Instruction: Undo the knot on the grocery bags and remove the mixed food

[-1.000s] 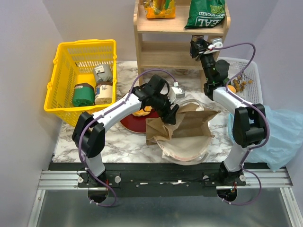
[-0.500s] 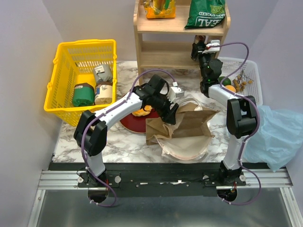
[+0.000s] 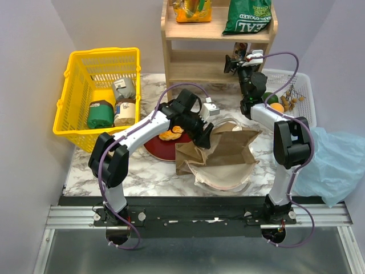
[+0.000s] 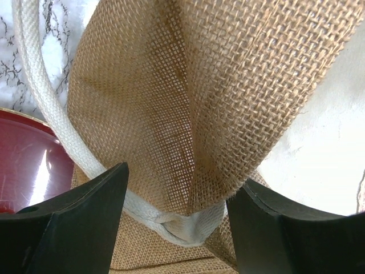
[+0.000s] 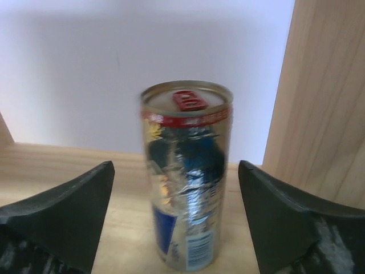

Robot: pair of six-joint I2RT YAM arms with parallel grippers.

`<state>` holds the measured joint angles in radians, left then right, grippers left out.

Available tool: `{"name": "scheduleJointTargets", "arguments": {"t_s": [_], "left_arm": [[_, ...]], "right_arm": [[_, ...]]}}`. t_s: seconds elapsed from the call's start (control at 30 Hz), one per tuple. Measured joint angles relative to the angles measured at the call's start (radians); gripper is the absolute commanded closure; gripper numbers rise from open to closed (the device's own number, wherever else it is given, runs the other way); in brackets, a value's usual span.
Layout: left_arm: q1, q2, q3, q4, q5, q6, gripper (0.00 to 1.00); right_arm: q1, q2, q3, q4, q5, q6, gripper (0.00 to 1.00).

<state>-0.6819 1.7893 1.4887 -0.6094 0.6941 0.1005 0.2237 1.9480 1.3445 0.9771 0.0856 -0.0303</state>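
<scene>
In the right wrist view a red-blue drink can (image 5: 185, 177) stands upright on the wooden shelf (image 5: 68, 188). My right gripper (image 5: 175, 171) is open around it, both fingers clear of the can. From above, the right gripper (image 3: 231, 61) reaches into the shelf's middle level. My left gripper (image 3: 204, 136) is at the rim of the brown bag (image 3: 228, 151). Up close, the left gripper (image 4: 179, 180) is open, with a fold of the woven bag (image 4: 148, 103) and its white handle (image 4: 40, 97) between the fingers. The light-blue bag (image 3: 333, 165) lies crumpled at the right edge.
A pastry (image 3: 170, 135) sits on a red plate (image 3: 162, 149) left of the bag. A chip bag (image 3: 246, 16) and a yellow-orange packet (image 3: 193, 10) sit on top of the shelf (image 3: 217, 63). Green (image 3: 270, 97) and orange (image 3: 278, 107) fruits lie in the white tray (image 3: 302, 91). A yellow basket (image 3: 102, 91) stands far left.
My right gripper has moved down at the shelf and opened, letting go of the can. The left gripper has stayed still at the bag's rim.
</scene>
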Motion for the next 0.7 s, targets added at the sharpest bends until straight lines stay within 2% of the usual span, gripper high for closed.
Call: {"name": "scheduleJointTargets", "arguments": {"t_s": [0.4, 0.6, 0.7], "left_arm": [[0.007, 0.000, 0.007, 0.007, 0.023, -0.004, 0.28], [0.008, 0.000, 0.009, 0.020, 0.044, 0.006, 0.34], [0.013, 0.000, 0.010, 0.024, 0.056, 0.023, 0.38]], "right_arm": [[0.019, -0.151, -0.082, -0.063, -0.002, -0.016, 0.00], [0.032, -0.327, -0.108, -0.330, 0.018, 0.003, 0.00], [0.032, -0.465, -0.175, -0.477, 0.019, 0.013, 0.00]]}}
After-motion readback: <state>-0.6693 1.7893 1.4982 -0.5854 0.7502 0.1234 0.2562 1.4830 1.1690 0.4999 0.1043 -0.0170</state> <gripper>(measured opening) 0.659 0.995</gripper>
